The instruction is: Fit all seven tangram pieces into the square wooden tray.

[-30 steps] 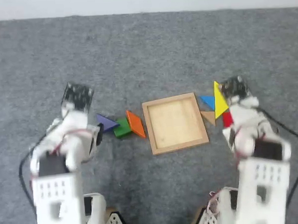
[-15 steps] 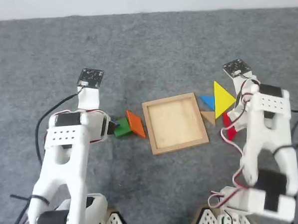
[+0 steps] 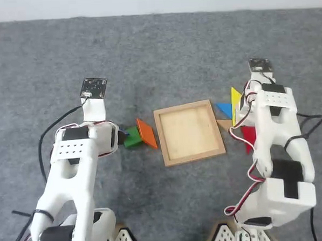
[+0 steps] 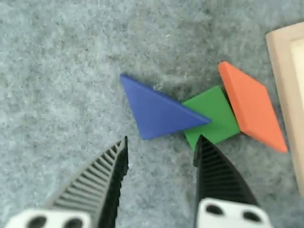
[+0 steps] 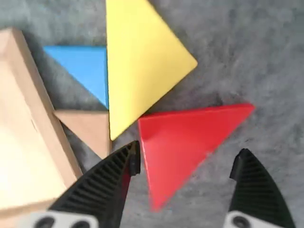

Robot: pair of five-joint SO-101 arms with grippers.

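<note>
The square wooden tray (image 3: 163,136) lies empty at the table's middle. Left of it sit an orange parallelogram (image 3: 146,133) and a green square (image 3: 132,138). In the left wrist view a dark blue triangle (image 4: 156,111) overlaps the green square (image 4: 213,121), beside the orange parallelogram (image 4: 251,111). My left gripper (image 4: 162,138) hangs open just above the blue triangle. Right of the tray lie a light blue triangle (image 5: 83,69), a yellow triangle (image 5: 137,61), a tan triangle (image 5: 88,128) and a red triangle (image 5: 185,142). My right gripper (image 5: 189,149) stands open, straddling the red triangle.
Grey carpet covers the table. The left arm (image 3: 76,152) hides the dark blue triangle from above. The right arm (image 3: 271,114) covers part of the yellow triangle (image 3: 235,101) and the red triangle (image 3: 247,136). Open carpet lies beyond and in front of the tray.
Both arms have unfolded and stretched out over their piece groups. The right arm shifted over the yellow and red triangles. The pieces and the tray have not moved.
</note>
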